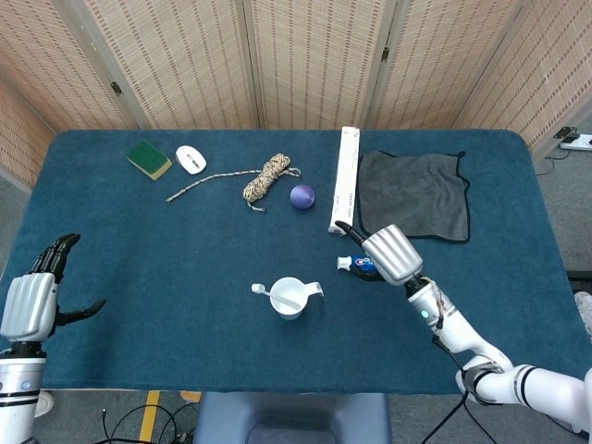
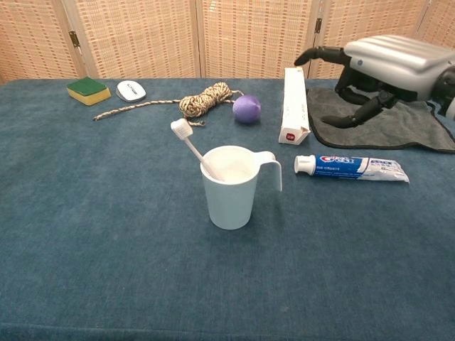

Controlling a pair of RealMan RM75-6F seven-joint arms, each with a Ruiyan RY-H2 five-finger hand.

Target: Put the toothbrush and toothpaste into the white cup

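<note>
The white cup (image 1: 289,298) (image 2: 229,187) stands near the table's front middle. The toothbrush (image 2: 190,145) (image 1: 266,291) leans inside it, head sticking out to the left. The toothpaste tube (image 2: 352,168) (image 1: 356,265) lies flat to the right of the cup, cap pointing at it. My right hand (image 1: 383,252) (image 2: 377,68) hovers over the tube with its fingers spread, holding nothing. My left hand (image 1: 35,292) hangs off the table's left front edge, fingers apart and empty.
A long white box (image 1: 345,192) lies beside a grey cloth (image 1: 413,195) at the back right. A purple ball (image 1: 302,195), a coiled rope (image 1: 264,178), a white mouse-like object (image 1: 190,159) and a green sponge (image 1: 149,158) sit along the back.
</note>
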